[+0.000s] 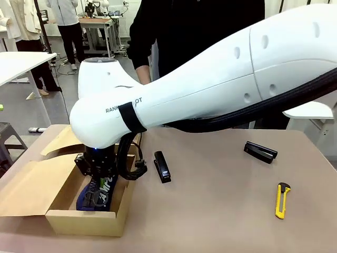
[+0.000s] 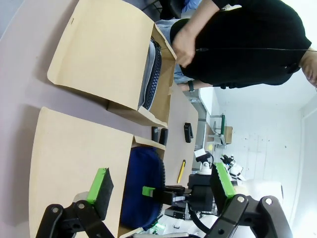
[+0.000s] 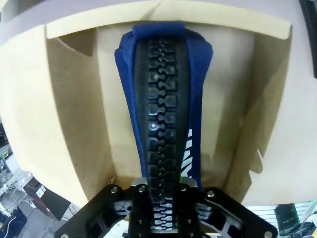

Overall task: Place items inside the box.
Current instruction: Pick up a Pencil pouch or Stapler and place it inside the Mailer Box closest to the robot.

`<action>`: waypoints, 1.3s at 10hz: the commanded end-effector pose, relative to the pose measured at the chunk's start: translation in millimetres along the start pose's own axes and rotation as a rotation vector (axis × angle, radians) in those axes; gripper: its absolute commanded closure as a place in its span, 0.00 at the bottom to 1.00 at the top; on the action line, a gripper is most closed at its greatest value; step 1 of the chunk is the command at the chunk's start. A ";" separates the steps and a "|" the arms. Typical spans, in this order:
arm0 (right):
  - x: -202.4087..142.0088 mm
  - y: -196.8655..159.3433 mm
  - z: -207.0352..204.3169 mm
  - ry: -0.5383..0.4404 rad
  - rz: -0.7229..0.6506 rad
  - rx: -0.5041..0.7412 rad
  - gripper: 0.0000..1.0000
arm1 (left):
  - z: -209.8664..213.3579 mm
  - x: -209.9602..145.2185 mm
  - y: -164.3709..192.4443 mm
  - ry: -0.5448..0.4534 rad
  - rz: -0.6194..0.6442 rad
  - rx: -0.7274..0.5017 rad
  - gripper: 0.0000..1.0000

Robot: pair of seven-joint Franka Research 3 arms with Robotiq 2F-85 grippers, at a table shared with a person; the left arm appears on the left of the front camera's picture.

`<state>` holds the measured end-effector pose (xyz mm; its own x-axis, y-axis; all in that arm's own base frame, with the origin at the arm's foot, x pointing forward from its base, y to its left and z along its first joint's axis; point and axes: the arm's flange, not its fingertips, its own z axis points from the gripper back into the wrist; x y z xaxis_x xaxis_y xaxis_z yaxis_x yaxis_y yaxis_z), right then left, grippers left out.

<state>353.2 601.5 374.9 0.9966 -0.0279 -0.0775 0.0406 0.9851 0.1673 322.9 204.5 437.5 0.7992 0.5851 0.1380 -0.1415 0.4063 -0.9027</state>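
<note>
The cardboard box stands open at the table's near left. My right arm reaches across to it, and my right gripper is down inside, shut on the navy zip pouch. In the right wrist view the fingers clamp the zip edge of the navy pouch, which stands on edge in the box. My left gripper hovers beside the box, open and holding nothing. A grey pouch stands behind a cardboard flap farther off. Two black staplers and a yellow utility knife lie on the table.
A person in a black top stands at the far side, one hand near a second box farther off. The box's flaps spread out to the left. Bare brown tabletop lies between the box and the knife.
</note>
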 end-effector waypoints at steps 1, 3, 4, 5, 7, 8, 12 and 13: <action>3.1 6.6 -0.8 -0.002 -0.035 0.017 0.93 | 0.9 -0.7 1.4 0.000 -0.021 -0.018 0.00; 5.1 6.5 -4.0 0.011 -0.039 0.009 0.93 | 0.9 -0.7 1.4 0.000 -0.021 -0.018 0.00; 5.3 5.4 -2.9 0.027 -0.040 0.026 0.84 | 0.9 -0.7 1.4 0.000 -0.021 -0.018 0.00; 4.3 4.5 -2.1 0.029 -0.037 0.034 0.34 | 0.9 -0.7 1.4 0.000 -0.021 -0.018 0.00; 3.2 1.4 3.1 0.034 -0.027 0.067 0.00 | 0.9 -0.7 1.4 0.000 -0.021 -0.018 0.00; 1.3 -1.6 8.7 0.031 -0.015 0.086 0.00 | 0.9 -0.7 1.4 0.000 -0.021 -0.018 0.00; -30.5 -94.2 107.8 0.029 0.157 0.239 0.00 | 0.9 -0.7 1.4 0.000 -0.021 -0.018 0.00; -35.2 -141.7 130.0 0.036 0.133 0.310 0.00 | 0.9 -0.7 1.4 0.000 -0.021 -0.018 0.00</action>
<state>341.9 522.9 476.3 0.9971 0.0664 -0.0366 -0.0477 0.9244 0.3783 322.7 204.8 437.7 0.7986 0.5856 0.1387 -0.1411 0.4063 -0.9028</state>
